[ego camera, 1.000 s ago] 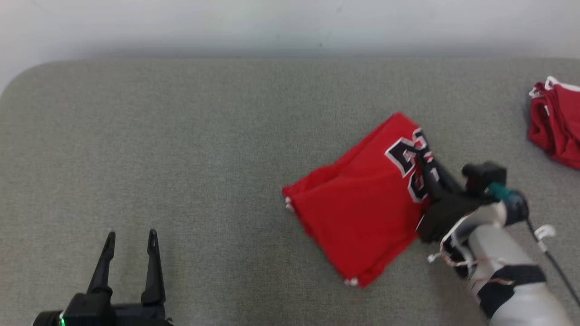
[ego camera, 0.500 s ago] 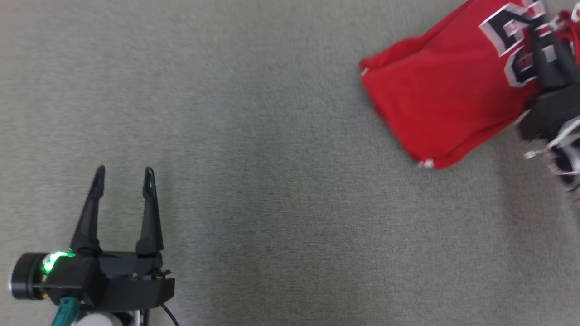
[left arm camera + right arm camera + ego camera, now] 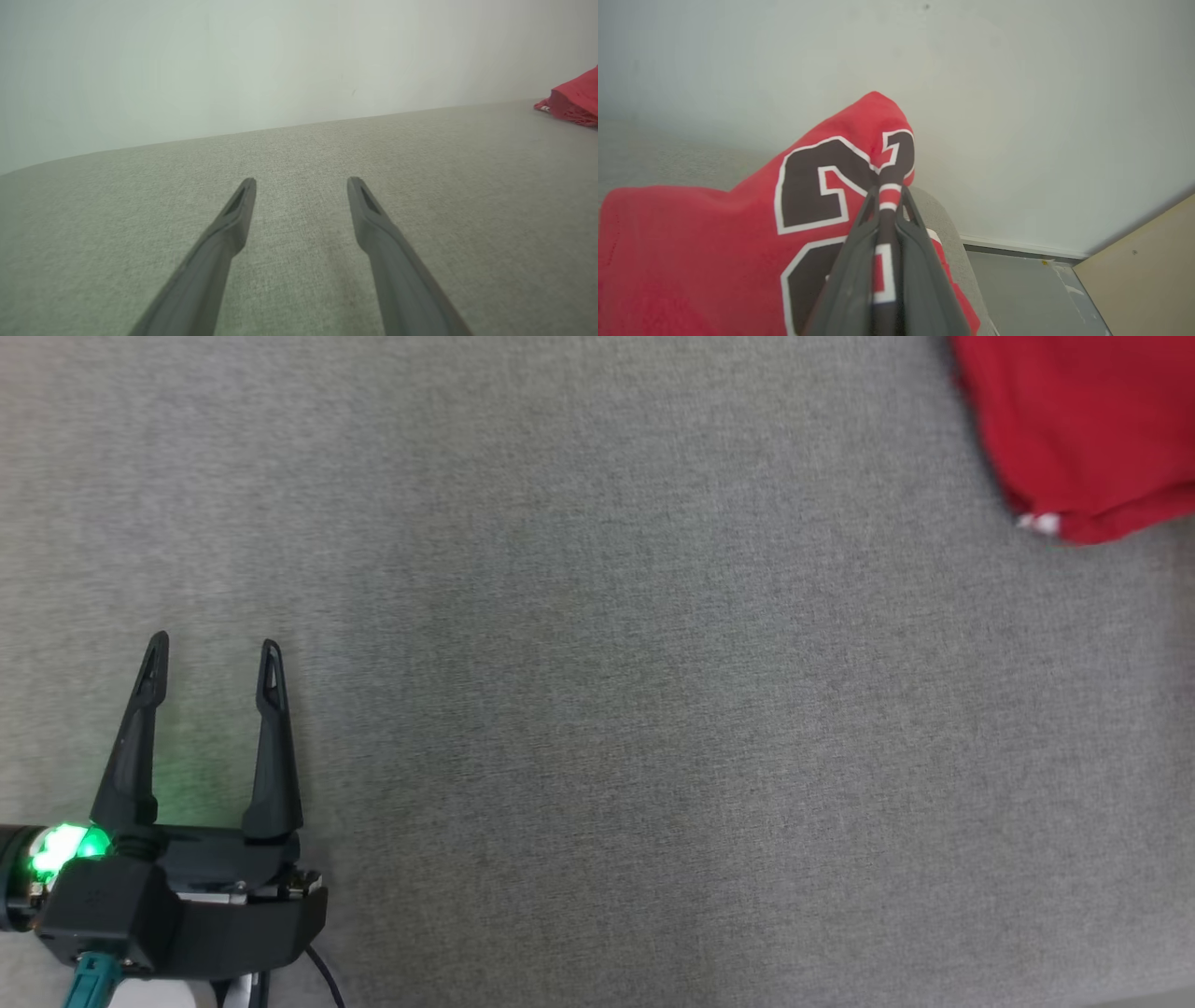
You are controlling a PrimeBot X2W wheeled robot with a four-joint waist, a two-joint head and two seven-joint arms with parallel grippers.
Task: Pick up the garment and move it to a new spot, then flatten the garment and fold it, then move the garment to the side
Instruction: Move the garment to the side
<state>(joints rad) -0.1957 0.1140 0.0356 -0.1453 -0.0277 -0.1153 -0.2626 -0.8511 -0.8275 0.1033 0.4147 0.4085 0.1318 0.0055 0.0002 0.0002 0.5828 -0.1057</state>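
The folded red garment [image 3: 1083, 429] is held up over the grey padded table [image 3: 597, 709], only its lower left corner reaching into the top right of the head view. In the right wrist view my right gripper [image 3: 887, 191] is shut on the garment's red, white and black striped edge, beside the big black numerals on the garment [image 3: 691, 242]. My left gripper [image 3: 214, 644] stands open at the lower left, far from the garment. Nothing but bare cloth lies between its fingers in the left wrist view [image 3: 302, 179].
A bit of red cloth [image 3: 574, 98] shows at the far right of the left wrist view; I cannot tell which garment it is. The table's rounded end [image 3: 945, 224] is just beyond the right gripper, with grey floor [image 3: 1017, 294] and a beige panel [image 3: 1148, 261] past it.
The head camera has dropped and turned, so the whole picture shifted. The right gripper has carried the garment rightward, away from the left gripper, and has left the head view. The left gripper stays open.
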